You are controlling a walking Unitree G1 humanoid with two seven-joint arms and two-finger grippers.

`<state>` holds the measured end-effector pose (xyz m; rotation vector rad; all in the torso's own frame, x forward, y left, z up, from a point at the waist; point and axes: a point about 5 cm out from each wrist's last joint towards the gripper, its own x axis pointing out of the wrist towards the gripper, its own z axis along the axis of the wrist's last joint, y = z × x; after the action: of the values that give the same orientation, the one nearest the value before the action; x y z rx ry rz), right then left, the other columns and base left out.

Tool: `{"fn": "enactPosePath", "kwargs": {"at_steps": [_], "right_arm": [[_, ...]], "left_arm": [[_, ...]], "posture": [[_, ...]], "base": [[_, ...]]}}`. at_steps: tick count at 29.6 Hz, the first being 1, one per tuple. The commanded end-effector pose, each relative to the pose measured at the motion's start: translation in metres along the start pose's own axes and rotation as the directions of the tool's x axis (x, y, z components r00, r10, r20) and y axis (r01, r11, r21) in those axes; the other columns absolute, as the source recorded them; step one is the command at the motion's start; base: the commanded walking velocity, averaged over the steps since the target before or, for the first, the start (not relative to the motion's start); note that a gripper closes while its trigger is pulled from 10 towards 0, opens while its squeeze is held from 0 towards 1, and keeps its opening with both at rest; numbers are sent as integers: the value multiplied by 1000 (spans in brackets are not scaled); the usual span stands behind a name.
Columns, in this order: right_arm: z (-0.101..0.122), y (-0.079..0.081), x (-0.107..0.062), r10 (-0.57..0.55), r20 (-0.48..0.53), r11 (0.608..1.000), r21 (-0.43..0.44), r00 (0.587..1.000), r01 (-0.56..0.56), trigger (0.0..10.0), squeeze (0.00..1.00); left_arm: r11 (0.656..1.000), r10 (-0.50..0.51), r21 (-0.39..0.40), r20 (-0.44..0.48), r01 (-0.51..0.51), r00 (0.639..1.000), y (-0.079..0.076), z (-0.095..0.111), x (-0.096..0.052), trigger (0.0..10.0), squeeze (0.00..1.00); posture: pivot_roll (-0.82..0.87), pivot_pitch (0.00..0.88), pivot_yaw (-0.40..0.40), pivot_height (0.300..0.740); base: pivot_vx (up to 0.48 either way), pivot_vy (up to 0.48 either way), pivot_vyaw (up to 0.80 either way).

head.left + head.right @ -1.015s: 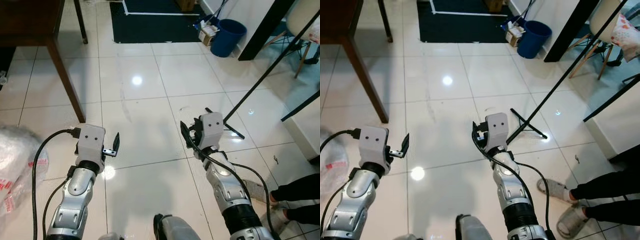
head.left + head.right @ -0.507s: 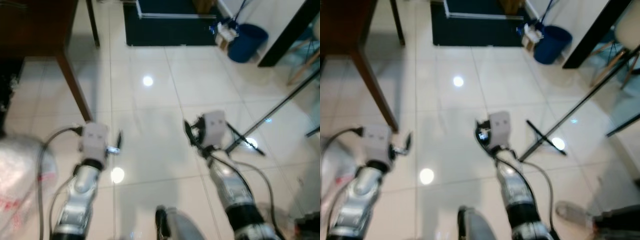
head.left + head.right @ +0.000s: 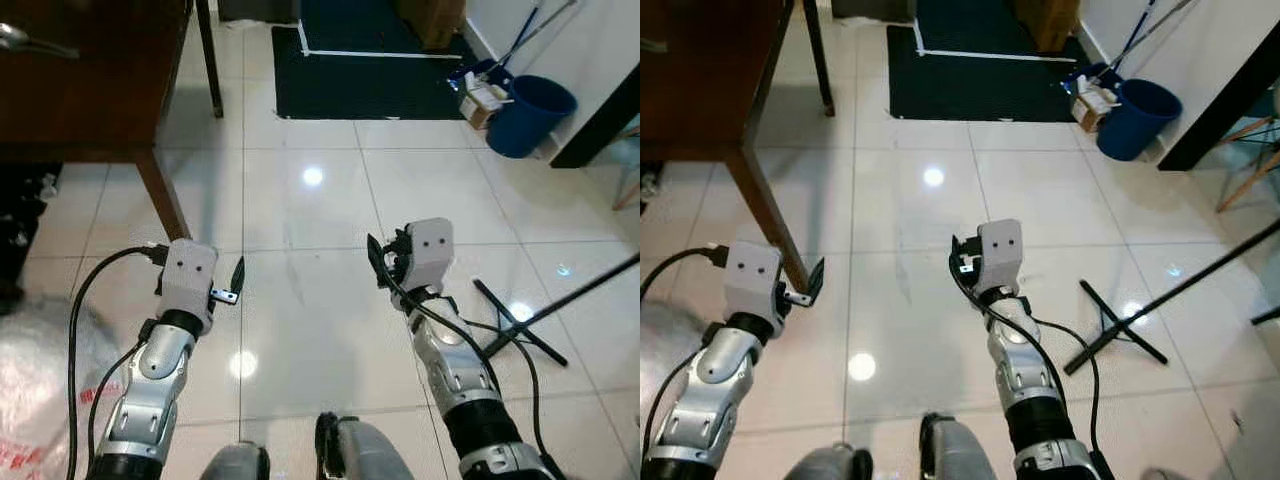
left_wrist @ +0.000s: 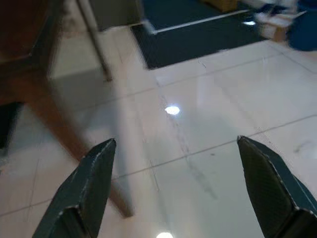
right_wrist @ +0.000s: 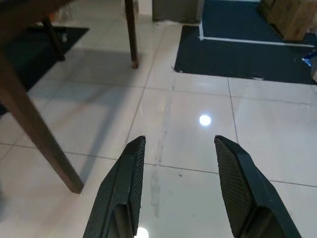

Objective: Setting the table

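While both arms hover over the tiled floor (image 3: 300, 330):
Left gripper (image 4: 173, 183): fingers wide apart, empty.
Right gripper (image 5: 181, 186): fingers parted, empty.
Wooden table (image 3: 90, 90): ahead-left.

No legible text, labels, brands, numbers or signs on any surface; red print on plastic wrap (image 3: 40, 400), at 8 o'clock, unreadable.

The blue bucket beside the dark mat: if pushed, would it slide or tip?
The blue bucket looks plastic, so probably light. On the glossy tiled floor it would likely slide. A push up at the rim might tip it.
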<state>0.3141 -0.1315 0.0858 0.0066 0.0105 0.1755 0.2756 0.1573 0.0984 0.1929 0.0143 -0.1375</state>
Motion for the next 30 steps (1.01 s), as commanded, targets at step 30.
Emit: {"fn": "enactPosePath", "kwargs": {"at_steps": [30], "right_arm": [[-4, -4, -2, -37, -6, 999, 17, 999, 37, 10000, 0]], "left_arm": [[999, -28, 15, -17, 28, 999, 1, -5, 1, 10000, 0]], "posture": [[-30, 41, 5, 740]], "base": [[480, 0, -659]]}}
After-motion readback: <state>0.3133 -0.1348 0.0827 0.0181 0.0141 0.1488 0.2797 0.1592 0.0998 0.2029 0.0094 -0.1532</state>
